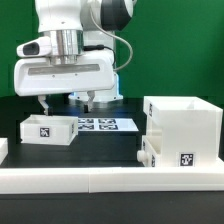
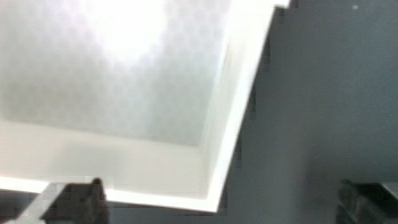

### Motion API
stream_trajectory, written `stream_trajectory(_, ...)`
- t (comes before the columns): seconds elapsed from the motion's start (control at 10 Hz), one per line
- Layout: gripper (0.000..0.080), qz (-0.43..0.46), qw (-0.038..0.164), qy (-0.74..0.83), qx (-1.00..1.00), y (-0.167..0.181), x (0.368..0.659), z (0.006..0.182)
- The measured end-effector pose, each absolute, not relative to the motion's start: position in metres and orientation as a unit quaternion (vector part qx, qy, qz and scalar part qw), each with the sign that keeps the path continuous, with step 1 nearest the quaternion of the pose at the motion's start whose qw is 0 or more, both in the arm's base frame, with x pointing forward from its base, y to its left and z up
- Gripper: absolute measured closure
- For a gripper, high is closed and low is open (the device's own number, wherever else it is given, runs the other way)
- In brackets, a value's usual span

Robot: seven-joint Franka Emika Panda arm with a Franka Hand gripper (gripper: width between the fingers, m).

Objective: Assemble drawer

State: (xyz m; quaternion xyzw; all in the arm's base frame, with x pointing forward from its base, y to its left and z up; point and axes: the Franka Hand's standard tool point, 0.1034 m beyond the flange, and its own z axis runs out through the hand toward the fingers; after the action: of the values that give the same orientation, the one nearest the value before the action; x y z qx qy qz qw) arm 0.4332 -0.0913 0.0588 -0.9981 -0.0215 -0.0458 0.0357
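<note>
The tall white hollow casing (image 1: 181,128) stands at the exterior view's right, with a tag low on its front. A low white tray (image 1: 149,150) lies against its left side; I cannot tell whether it is partly inside. A second low white tray (image 1: 50,128) with a tag sits at the exterior view's left. My gripper (image 1: 66,102) hangs open and empty just above and behind this tray. In the wrist view the gripper (image 2: 222,200) is wide open. One dark fingertip (image 2: 75,200) is over the corner of the tray (image 2: 125,90) and the other is over the dark table.
The marker board (image 1: 100,124) lies flat on the black table behind the left tray. A long low white rail (image 1: 100,178) runs along the front edge. A green wall stands behind the arm.
</note>
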Motion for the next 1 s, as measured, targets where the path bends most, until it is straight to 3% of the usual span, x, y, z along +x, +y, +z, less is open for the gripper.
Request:
stream_trajectory(0.3,0.0150,-0.042,0.038,-0.005,-0.998,-0.090,0.431,0.056)
stream_trajectory(0.7,0.0150,-0.015,0.050,0.032,-0.998,-0.082,0.414,0.025)
stream_trajectory(1.0,0.0150,-0.029,0.044,0.026,-0.998,-0.079,0.406,0.008)
